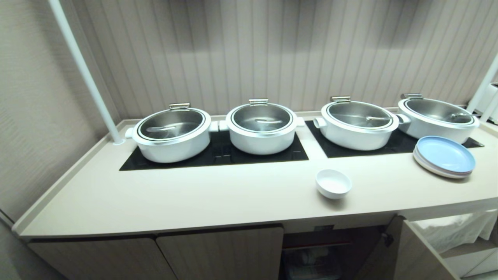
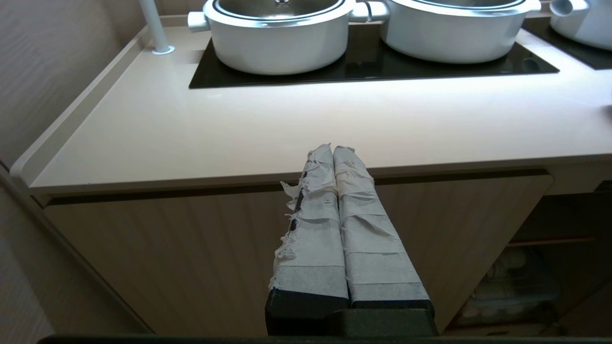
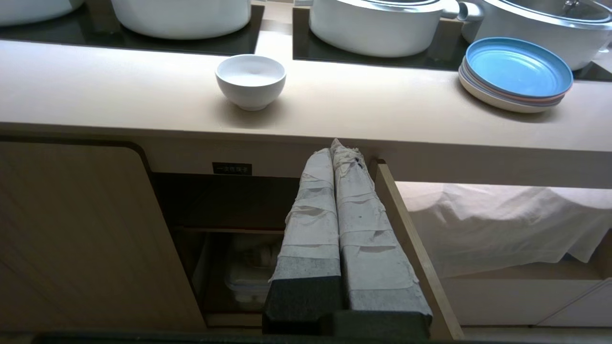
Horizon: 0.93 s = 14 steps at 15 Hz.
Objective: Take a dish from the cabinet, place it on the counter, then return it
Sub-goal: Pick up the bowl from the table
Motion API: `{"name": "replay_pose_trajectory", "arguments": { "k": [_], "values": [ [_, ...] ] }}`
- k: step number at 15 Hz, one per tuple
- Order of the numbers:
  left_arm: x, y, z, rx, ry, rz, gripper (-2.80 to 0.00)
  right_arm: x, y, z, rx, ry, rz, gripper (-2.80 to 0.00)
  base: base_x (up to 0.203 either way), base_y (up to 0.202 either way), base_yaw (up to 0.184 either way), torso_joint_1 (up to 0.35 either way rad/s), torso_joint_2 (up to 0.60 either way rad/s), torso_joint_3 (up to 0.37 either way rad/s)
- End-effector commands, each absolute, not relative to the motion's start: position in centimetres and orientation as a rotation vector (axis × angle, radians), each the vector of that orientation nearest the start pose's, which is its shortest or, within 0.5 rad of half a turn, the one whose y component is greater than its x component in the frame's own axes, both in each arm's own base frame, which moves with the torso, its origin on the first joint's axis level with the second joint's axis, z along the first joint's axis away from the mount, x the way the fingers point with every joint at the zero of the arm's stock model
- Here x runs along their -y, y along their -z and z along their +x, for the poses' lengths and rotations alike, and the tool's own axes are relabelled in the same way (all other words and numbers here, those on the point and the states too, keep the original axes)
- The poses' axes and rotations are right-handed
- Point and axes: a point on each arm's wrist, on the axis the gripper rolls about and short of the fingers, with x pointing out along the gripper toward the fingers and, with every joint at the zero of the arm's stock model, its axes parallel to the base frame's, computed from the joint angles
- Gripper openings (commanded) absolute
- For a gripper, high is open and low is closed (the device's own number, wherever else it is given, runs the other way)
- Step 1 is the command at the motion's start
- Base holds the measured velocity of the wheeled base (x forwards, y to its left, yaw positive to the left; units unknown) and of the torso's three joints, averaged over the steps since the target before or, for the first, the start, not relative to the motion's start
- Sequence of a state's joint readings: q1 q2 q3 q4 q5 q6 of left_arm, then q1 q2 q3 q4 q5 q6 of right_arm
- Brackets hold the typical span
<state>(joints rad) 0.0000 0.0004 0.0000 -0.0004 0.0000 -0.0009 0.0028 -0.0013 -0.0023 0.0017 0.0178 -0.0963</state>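
Note:
The dish, a small white bowl, stands upright on the counter near its front edge; the right wrist view shows the dish too. Below it the cabinet stands open, its door swung out, a small black label above the opening. My right gripper is shut and empty, held low in front of the open cabinet, beside the door's edge. My left gripper is shut and empty, parked before a closed door under the counter. Neither arm shows in the head view.
Several white lidded pots sit on black cooktop panels. A stack of plates, blue on top, lies at the right. A white pole rises at the back left. White cloth hangs right of the door. A clear container sits inside the cabinet.

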Motion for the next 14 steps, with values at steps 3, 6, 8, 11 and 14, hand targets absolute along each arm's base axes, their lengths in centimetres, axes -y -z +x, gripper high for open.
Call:
{"name": "replay_pose_trajectory", "arguments": {
  "k": [3,6,8,11,14],
  "values": [
    [0.0,-7.6,-2.3,0.002,-0.002,-0.001,-2.8,-0.1,-8.8,-2.7,0.038,-0.034,-0.1,-2.8,0.0,0.0,0.0,0.0,0.0,0.0],
    [0.0,-7.5,-2.3,0.0,0.0,-0.001,-2.8,-0.3,-10.5,-3.3,0.086,-0.131,-0.121,-2.8,0.0,0.0,0.0,0.0,0.0,0.0],
    [0.0,-7.6,-2.3,0.002,0.0,-0.002,-2.8,-0.4,-11.3,-3.4,0.085,-0.194,-0.158,-2.8,0.0,0.0,0.0,0.0,0.0,0.0],
    [0.0,-7.6,-2.3,0.0,-0.001,-0.001,-2.8,-0.5,-12.5,-3.1,0.04,-0.22,-0.16,-2.8,0.0,0.0,0.0,0.0,0.0,0.0],
    [0.0,-7.6,-2.3,0.002,0.0,-0.002,-2.8,-0.5,-14.1,-1.1,-0.092,-0.202,-0.146,-2.8,0.0,0.0,0.0,0.0,0.0,0.0]
  ]
}}
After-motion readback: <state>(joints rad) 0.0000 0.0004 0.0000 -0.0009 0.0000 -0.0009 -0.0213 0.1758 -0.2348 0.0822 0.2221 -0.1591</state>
